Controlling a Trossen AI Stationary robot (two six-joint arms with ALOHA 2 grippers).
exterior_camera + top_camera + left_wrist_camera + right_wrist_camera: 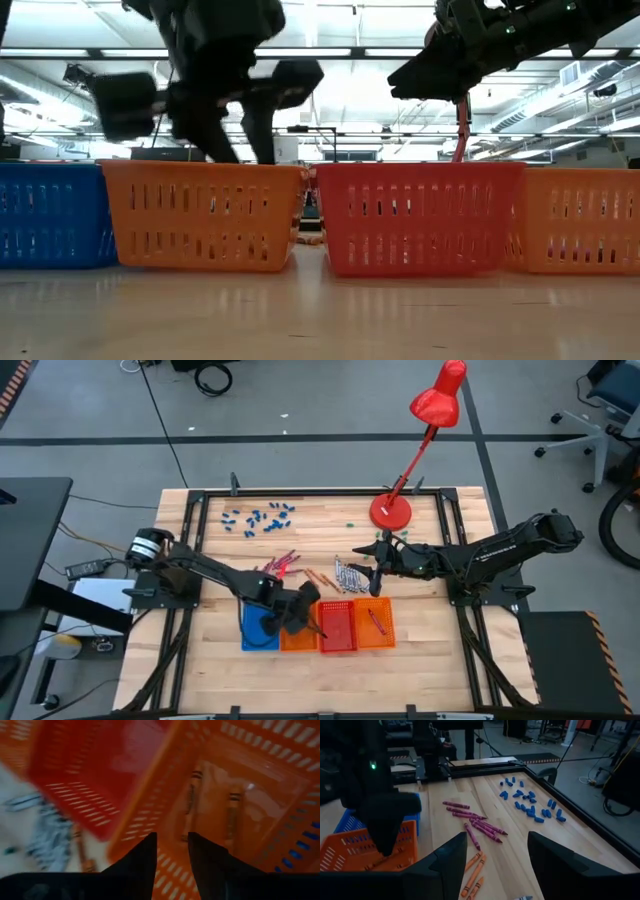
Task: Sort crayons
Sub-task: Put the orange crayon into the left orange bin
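Note:
My left gripper (172, 851) hangs open over the left orange basket (298, 632), fingers slanting down into it (237, 140). Two orange crayons (192, 795) (232, 815) lie on that basket's floor, beyond the fingertips and clear of them. Loose crayons lie on the table in three groups: magenta (476, 822), orange (474, 870) and silvery (352, 573). My right gripper (492, 870) waits half open above the table, near the silvery crayons (378, 555), holding nothing.
Four baskets stand in a row near the front edge: blue (256, 630), orange, red (337, 626), orange (376, 622). Stubby blue bits (260, 517) are scattered at the far left. A red desk lamp (391, 510) stands at the far edge.

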